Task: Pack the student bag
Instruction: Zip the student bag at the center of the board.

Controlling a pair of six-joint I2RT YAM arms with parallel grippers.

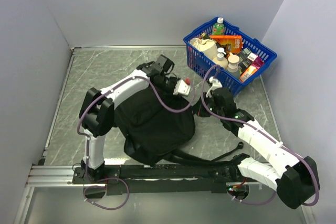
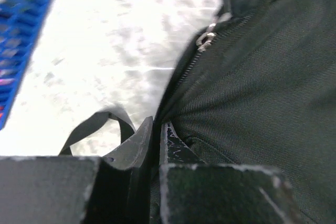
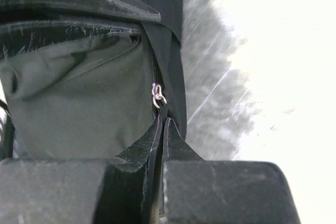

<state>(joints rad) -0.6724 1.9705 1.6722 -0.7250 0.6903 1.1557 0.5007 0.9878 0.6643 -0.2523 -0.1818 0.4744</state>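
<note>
From above, the student bag (image 1: pixel 155 124) is one black heap at the middle of the bench (image 1: pixel 105 66), its straps trailing toward the near rail. How it is held shows only in the wrist views. The left fingers (image 2: pixel 137 146) are pressed almost together, pinching the bag's edge where the fabric folds. A strap loop (image 2: pixel 92 124) lies on the bench just left of them. The right fingers (image 3: pixel 181 148) are shut on the black tab hanging from the metal zip slider (image 3: pixel 157 96), which the left view also catches (image 2: pixel 206 38).

The left arm (image 1: pixel 126 85) bends at the near left and reaches across the bag to its far side. The right arm (image 1: pixel 260 140) stretches from the near right corner to the bag's far-right side. Beyond both, far right, stands a blue basket (image 1: pixel 199 61) of bottles and boxes (a blue blur in the left view).
</note>
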